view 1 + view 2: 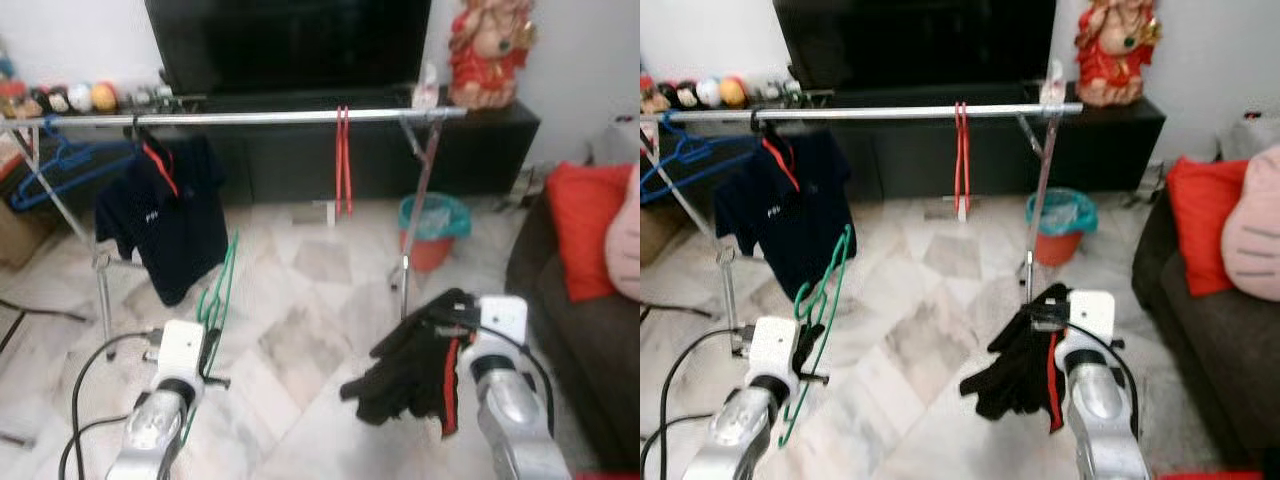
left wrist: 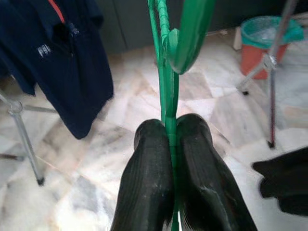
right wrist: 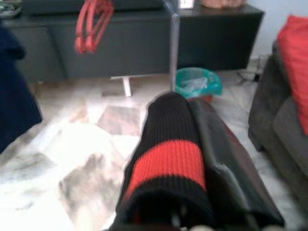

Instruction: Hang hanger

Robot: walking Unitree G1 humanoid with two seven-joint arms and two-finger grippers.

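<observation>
My left gripper [image 2: 172, 126] is shut on a green hanger [image 1: 218, 290], held upright low on my left; its hook [image 2: 190, 36] curves above the fingers [image 2: 149, 178]. My right gripper [image 1: 455, 315] is shut on a black garment with a red stripe [image 1: 415, 365] that droops over the fingers. The silver rail [image 1: 280, 117] of a clothes rack runs across ahead. On it hang a navy shirt [image 1: 165, 215], a blue hanger [image 1: 60, 165] and a red hanger [image 1: 343, 160].
A black TV cabinet [image 1: 380, 150] stands behind the rack. A teal and orange bin [image 1: 432, 230] sits by the rack's right leg [image 1: 415, 215]. A dark sofa with a red cushion [image 1: 578, 230] lies to my right. Marble floor spreads between me and the rack.
</observation>
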